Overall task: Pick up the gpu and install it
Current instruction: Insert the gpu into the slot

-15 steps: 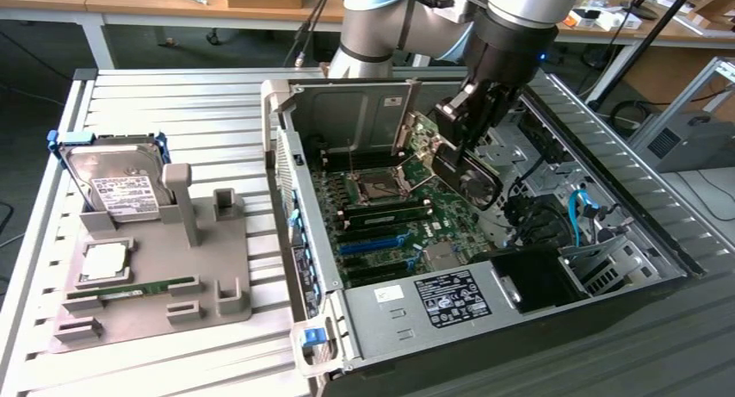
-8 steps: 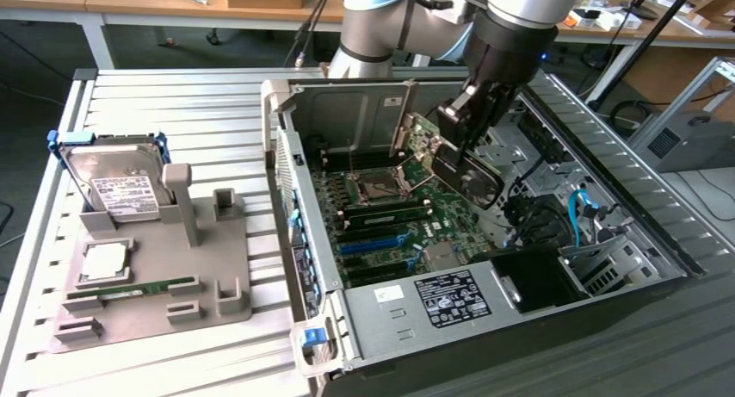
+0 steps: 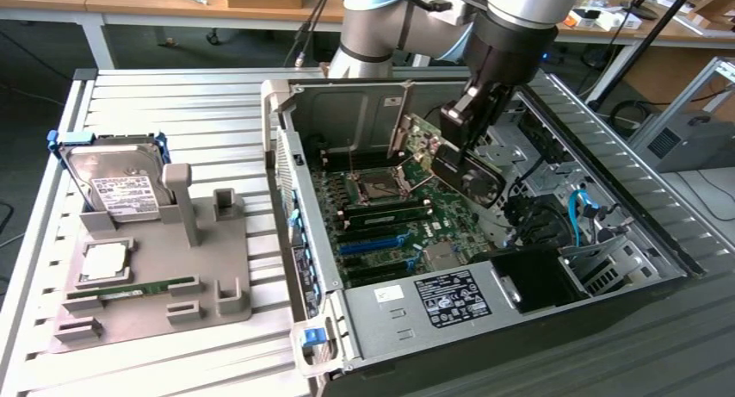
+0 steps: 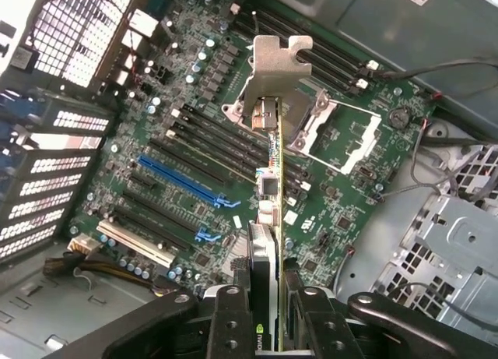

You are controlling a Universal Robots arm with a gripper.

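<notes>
- Gripper (image 4: pixel 266 298) (image 3: pixel 457 132) was half-closed, fingers (image 4: pixel 232 312) clamped on both flat faces of the gpu (image 4: pixel 268 180) (image 3: pixel 428 145). Grip was at the end away from the bracket.
- The gpu was held on edge inside the open computer case (image 3: pixel 397 315), in the air above the motherboard (image 4: pixel 156 133) (image 3: pixel 385 220), not seated in any slot.
- In the wrist view its long axis ran straight out from the fingers, ending in the silver bracket (image 4: pixel 280 63) over the CPU socket (image 4: pixel 338 133).
- In the exterior view the bracket (image 3: pixel 404 121) end pointed at the case's far wall. The card sat tilted, with its black part (image 3: pixel 480 183) lower and toward the exterior view's right.
- The blue slots (image 4: pixel 177 180) (image 3: pixel 373 244) lay just beside the card's line and were not touched.
- Outside the case, on the exterior view's left, a grey fixture (image 3: pixel 155 281) carried a hard drive (image 3: pixel 113 180) standing up and a green memory stick (image 3: pixel 144 288) set on its long edge.
</notes>
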